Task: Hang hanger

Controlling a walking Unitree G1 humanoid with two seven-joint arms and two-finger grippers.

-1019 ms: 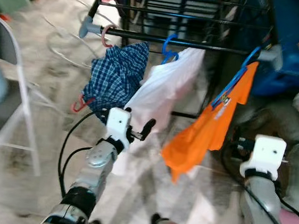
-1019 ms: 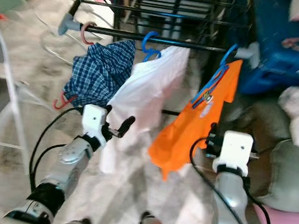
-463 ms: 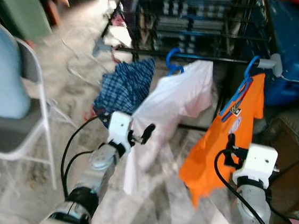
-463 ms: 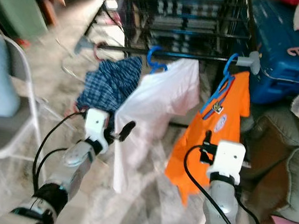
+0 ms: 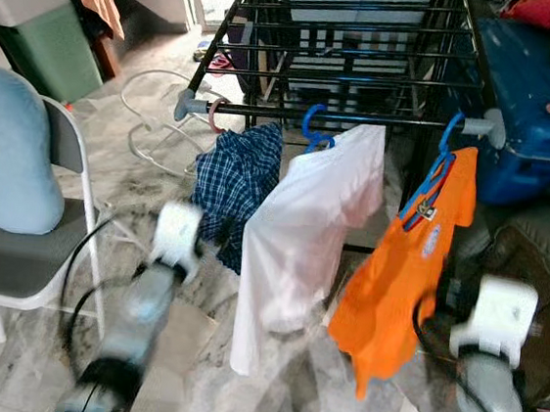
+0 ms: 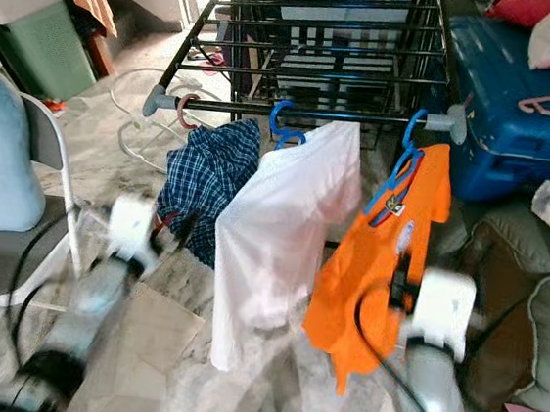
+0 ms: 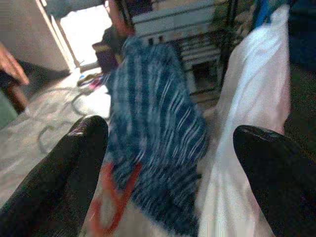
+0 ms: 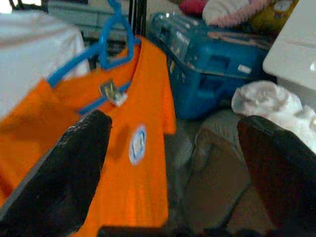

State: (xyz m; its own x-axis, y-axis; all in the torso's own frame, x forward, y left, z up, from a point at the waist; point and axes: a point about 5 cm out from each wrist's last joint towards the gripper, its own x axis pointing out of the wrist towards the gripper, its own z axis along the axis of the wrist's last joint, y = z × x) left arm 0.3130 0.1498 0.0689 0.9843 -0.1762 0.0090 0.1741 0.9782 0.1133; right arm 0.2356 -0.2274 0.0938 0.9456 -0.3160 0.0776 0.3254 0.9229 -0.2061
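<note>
Orange shirt (image 5: 409, 264) is hung on a blue hanger (image 5: 441, 161) at the right end of the rack's black rail (image 5: 343, 120), just ahead of the right gripper (image 8: 173, 182), whose 2 fingers are spread wide with nothing between them. A white shirt (image 5: 304, 234) and a plaid shirt (image 5: 239, 178) are hung further left on the same rail. The left gripper (image 7: 168, 177), also spread and empty, is held near the plaid shirt. Bare marble floor (image 5: 33, 358) is seen beside a chair (image 5: 13, 267).
</note>
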